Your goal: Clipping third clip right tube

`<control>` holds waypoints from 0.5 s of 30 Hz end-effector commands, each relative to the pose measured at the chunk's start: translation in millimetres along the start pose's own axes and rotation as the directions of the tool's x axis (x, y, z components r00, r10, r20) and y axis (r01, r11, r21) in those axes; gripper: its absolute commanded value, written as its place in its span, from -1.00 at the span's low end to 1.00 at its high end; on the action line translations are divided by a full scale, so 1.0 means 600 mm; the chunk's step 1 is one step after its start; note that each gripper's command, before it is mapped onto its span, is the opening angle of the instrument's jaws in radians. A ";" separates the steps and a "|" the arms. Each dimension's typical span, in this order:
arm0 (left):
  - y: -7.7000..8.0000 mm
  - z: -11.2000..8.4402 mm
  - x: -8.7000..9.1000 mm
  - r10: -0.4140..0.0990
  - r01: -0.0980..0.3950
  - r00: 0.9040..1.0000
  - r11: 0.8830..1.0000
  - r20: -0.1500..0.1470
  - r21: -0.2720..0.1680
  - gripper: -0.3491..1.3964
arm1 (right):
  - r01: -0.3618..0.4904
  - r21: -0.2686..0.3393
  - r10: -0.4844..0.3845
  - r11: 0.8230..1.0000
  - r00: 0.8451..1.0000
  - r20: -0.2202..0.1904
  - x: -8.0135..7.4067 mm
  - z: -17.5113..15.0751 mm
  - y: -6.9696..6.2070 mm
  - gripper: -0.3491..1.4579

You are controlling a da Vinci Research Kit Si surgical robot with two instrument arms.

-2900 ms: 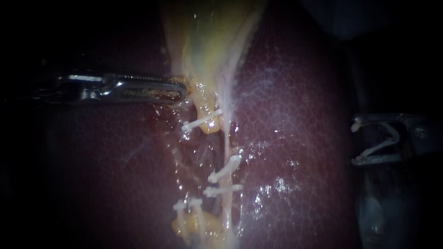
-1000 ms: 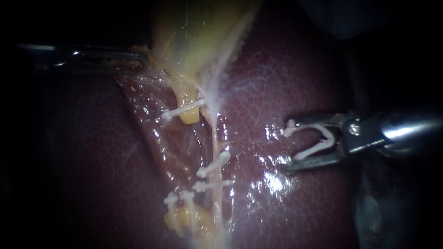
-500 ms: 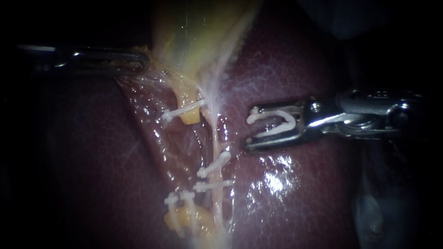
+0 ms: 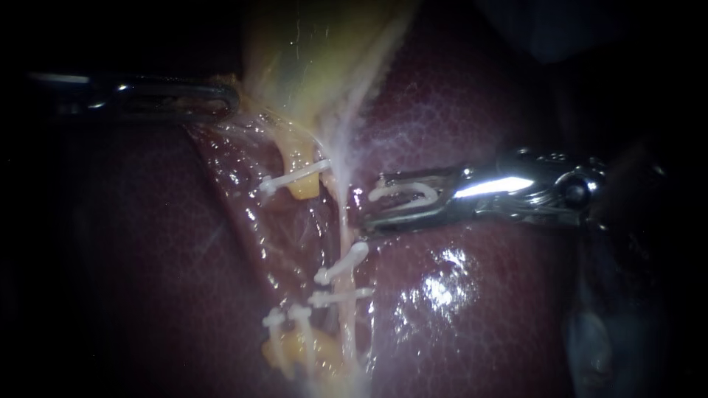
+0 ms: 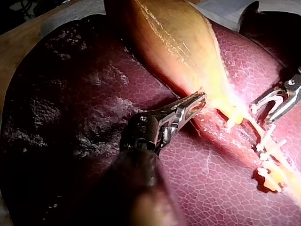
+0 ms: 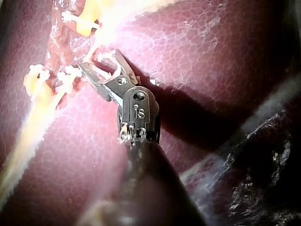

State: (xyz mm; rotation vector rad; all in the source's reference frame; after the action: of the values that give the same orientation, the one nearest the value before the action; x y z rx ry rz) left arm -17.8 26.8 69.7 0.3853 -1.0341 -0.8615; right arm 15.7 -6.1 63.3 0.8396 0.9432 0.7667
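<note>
Over the dark red mottled liver [image 4: 479, 309], in the endoscope view, our slender steel left instrument [image 4: 221, 99] is pinching the yellow-green gallbladder [image 4: 317, 59] at its edge, jaws pressed onto it. Our slender steel right instrument [image 4: 366, 205] is holding an open white plastic clip [image 4: 402, 193], both spread jaws touching it, just beside the thin pale right tube [image 4: 344, 228], gallbladder-side of two fastened white clips [image 4: 341, 264]. Left wrist view: our left jaws are clamping the gallbladder's narrow end. Right wrist view: our loaded jaws are pointing at the tube.

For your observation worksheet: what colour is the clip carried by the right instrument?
White. The clip shows best in the endoscope view, held in the right instrument.
</note>
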 end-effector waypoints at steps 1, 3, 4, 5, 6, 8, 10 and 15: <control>0.0000 0.0000 0.0000 0.000 0.000 1.000 1.000 0.000 -0.001 -1.00 | -0.005 0.003 0.005 1.000 1.000 0.002 -0.0003 0.0006 0.0003 -0.10; 0.0000 0.0001 0.0001 0.001 -0.001 1.000 1.000 0.000 -0.001 -1.00 | -0.008 0.012 0.008 1.000 1.000 0.002 -0.0008 0.0017 0.0008 -0.09; 0.0000 0.0001 0.0001 0.001 -0.001 1.000 1.000 0.000 0.002 -1.00 | -0.016 0.016 0.016 1.000 1.000 0.001 -0.0010 0.0022 0.0010 -0.09; 0.0000 0.0001 0.0001 0.001 -0.001 1.000 1.000 0.000 0.002 -1.00 | -0.019 0.019 0.019 1.000 1.000 0.000 -0.0012 0.0027 0.0012 -0.09; 0.0000 0.0002 0.0001 0.001 -0.001 1.000 1.000 0.000 0.002 -1.00 | -0.021 0.022 0.021 1.000 1.000 0.002 -0.0014 0.0033 0.0015 -0.09; 0.0000 0.0002 0.0001 0.001 -0.001 1.000 1.000 0.000 0.001 -1.00 | -0.022 0.025 0.022 0.999 1.000 0.001 -0.0017 0.0041 0.0018 -0.09; -0.0001 0.0003 0.0002 0.001 -0.001 1.000 1.000 0.000 0.001 -1.00 | -0.025 0.029 0.025 0.999 1.000 -0.006 -0.0020 0.0051 0.0021 -0.09; -0.0001 0.0004 0.0003 0.001 -0.001 1.000 1.000 0.003 0.004 -1.00 | -0.051 0.068 0.053 0.996 0.998 -0.039 -0.0018 0.0068 0.0025 -0.09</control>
State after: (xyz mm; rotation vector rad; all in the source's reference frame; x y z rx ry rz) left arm -18.0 26.7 69.9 0.3863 -1.0377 -0.8595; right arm 18.9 -7.4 66.5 0.9285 1.0006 0.8111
